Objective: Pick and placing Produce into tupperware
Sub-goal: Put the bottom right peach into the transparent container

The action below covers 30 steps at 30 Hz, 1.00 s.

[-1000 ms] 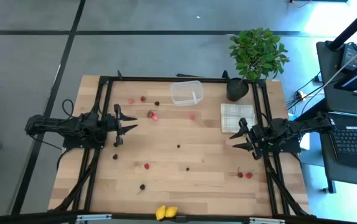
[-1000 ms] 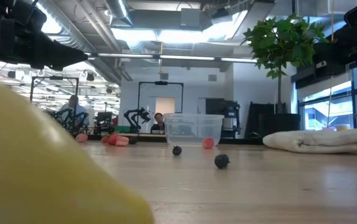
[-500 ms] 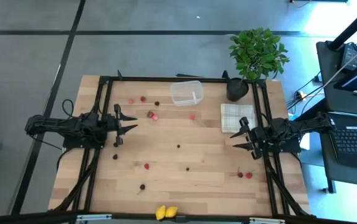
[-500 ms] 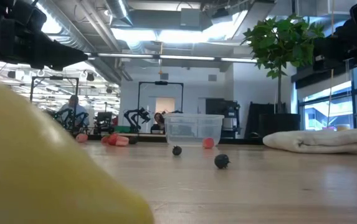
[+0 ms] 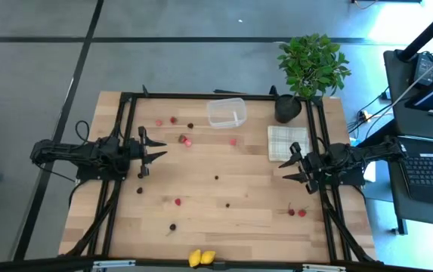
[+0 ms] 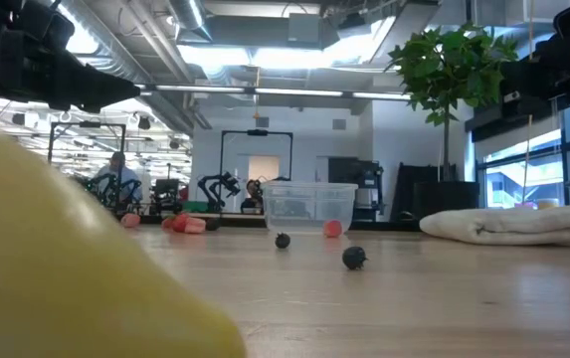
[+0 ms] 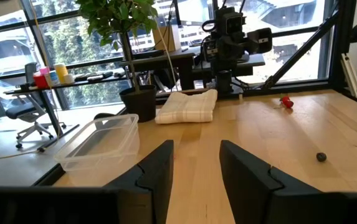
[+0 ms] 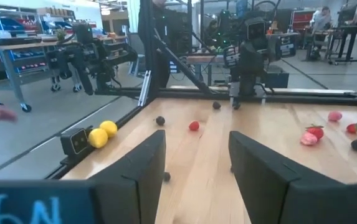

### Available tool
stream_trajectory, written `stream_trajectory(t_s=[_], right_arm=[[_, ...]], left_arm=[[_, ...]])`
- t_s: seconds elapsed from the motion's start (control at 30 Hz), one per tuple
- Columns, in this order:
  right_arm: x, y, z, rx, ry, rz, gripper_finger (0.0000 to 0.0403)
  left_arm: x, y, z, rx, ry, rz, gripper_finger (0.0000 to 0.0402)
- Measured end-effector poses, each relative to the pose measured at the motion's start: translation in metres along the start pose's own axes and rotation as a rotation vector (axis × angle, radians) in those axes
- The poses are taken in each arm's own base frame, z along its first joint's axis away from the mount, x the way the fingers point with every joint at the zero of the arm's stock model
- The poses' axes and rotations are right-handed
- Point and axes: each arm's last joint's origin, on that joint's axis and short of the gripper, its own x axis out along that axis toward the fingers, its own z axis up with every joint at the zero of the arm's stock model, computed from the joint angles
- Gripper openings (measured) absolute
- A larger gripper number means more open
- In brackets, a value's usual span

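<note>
Your left gripper (image 5: 156,147) hovers at the table's left edge, fingers spread and empty; your right gripper (image 5: 290,168) mirrors it at the right edge, a little wider open and empty. The clear, round-cornered plastic tupperware (image 5: 226,112) sits at the far middle of the pale wooden table (image 5: 254,189) (nothing visible inside). Red berries (image 5: 177,202), dark round ones (image 5: 172,226) and two yellow lemons (image 5: 201,258) lie scattered, the lemons at the near edge.

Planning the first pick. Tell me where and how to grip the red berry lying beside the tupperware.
Take the red berry across its round middle, coming straight down from above. It lies alone on the table, clear of the tupperware, so the fingers likely fit either side.
</note>
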Motion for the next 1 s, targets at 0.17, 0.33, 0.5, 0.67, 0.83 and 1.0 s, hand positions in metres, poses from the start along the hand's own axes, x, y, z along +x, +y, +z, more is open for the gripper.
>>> stream_trajectory(t_s=[0.17,0.33,0.5,0.67,0.83,1.0], right_arm=[[0.000,0.000,0.003,0.051,-0.028,0.002,0.0179],[0.000,0.000,0.003,0.052,-0.036,0.003,0.0179],[0.000,0.000,0.006,0.051,-0.063,0.005,0.0179],[0.000,-0.001,0.009,0.077,-0.097,-0.054,0.0179],[0.002,-0.007,0.004,0.047,-0.054,-0.258,0.0179],[0.009,-0.011,0.003,0.068,-0.035,-0.363,0.0179]], left_arm=[[0.000,0.000,0.000,0.000,0.000,0.000,0.0124],[0.000,0.000,0.000,0.000,0.000,0.000,0.0124],[0.000,0.000,0.000,0.000,0.000,0.000,0.0124],[0.000,0.000,0.000,0.000,0.000,0.000,0.0124],[0.000,0.000,0.000,0.000,-0.001,0.000,0.0124],[0.000,0.000,0.000,0.000,-0.001,0.000,0.0124]])
